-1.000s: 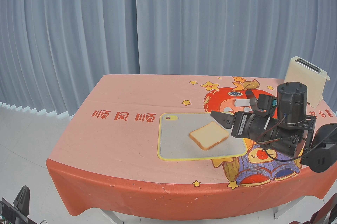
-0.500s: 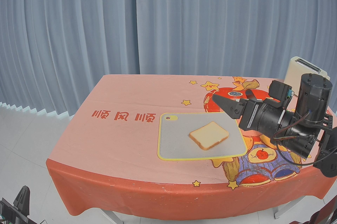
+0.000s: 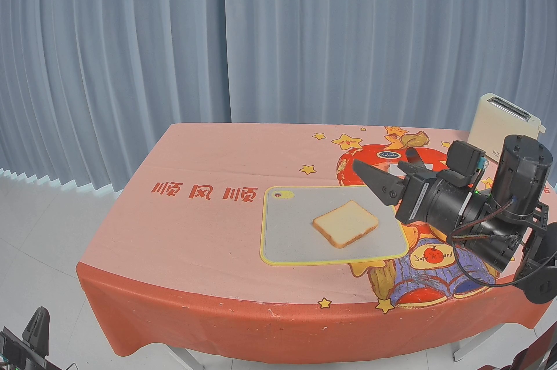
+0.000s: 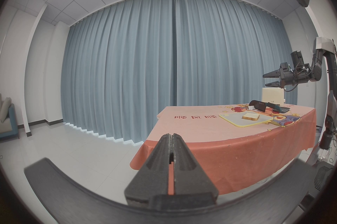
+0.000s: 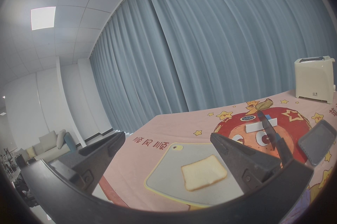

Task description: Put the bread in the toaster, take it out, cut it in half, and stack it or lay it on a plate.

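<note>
The right gripper (image 3: 381,156) is wide open, its 2 fingers (image 5: 242,159) well apart, and it holds nothing. It hangs in the air above the right edge of the cutting board (image 3: 290,240) and touches neither the board nor the bread (image 3: 346,223). The 1 slice of bread lies flat on the board, on the table (image 3: 203,226). The toaster (image 3: 502,127) stands at the far right corner, well apart from the bread. The left gripper (image 4: 171,144) is closed, its fingers pressed together with nothing between them, low beside the table.
</note>
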